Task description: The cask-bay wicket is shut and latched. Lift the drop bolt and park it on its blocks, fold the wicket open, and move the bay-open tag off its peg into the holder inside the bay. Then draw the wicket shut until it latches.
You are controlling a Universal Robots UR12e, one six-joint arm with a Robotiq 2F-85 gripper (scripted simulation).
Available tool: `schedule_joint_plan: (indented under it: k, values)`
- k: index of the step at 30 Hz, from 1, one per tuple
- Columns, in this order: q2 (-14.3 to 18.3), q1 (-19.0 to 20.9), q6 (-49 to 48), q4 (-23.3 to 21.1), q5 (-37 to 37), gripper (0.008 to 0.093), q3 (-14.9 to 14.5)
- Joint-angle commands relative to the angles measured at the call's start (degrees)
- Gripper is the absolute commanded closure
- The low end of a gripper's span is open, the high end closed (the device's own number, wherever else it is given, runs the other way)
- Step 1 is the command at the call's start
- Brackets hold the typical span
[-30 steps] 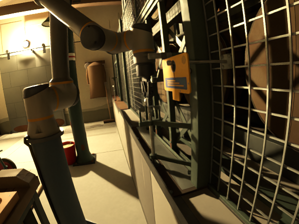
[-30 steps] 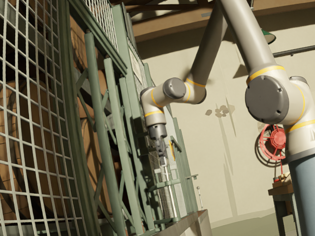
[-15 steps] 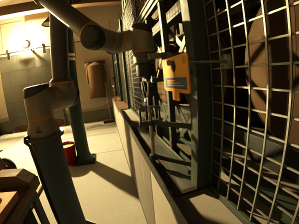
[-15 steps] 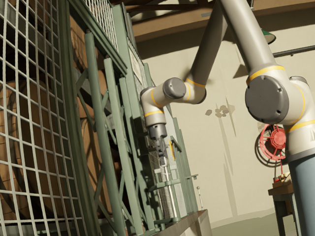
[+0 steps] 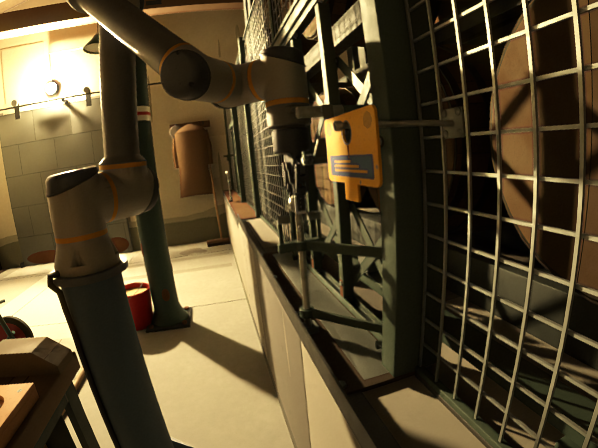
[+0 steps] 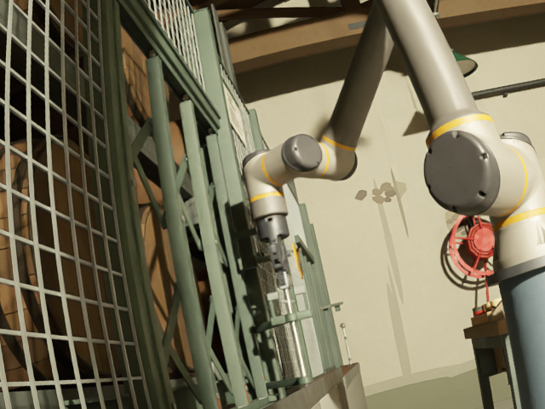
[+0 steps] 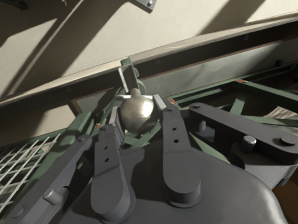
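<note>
The drop bolt (image 5: 302, 260) stands upright in green guide brackets on the wicket (image 5: 320, 210), its round metal knob (image 7: 138, 115) at the top. I have that knob gripped in my gripper (image 7: 136, 104), which points straight down over the bolt (image 6: 288, 303). The yellow bay-open tag (image 5: 353, 150) hangs on its peg just right of my wrist, on the green post. The wicket is closed against the frame. The holder inside the bay is hidden from me.
Casks (image 5: 545, 150) lie behind the wire mesh panels on the right. A low sill (image 5: 280, 300) runs along the foot of the bay. A green column (image 5: 155, 240) and a red bucket (image 5: 138, 304) stand on the floor to the left.
</note>
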Motion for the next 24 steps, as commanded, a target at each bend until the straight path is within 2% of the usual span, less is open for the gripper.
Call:
schedule_joint_plan:
  k: [1, 24]
  values:
    - [0.0, 0.0, 0.0, 0.0, 0.0, 0.0934, -0.1]
    - [-0.8, 0.0, 0.0, 1.2, 0.0, 0.0934, -0.5]
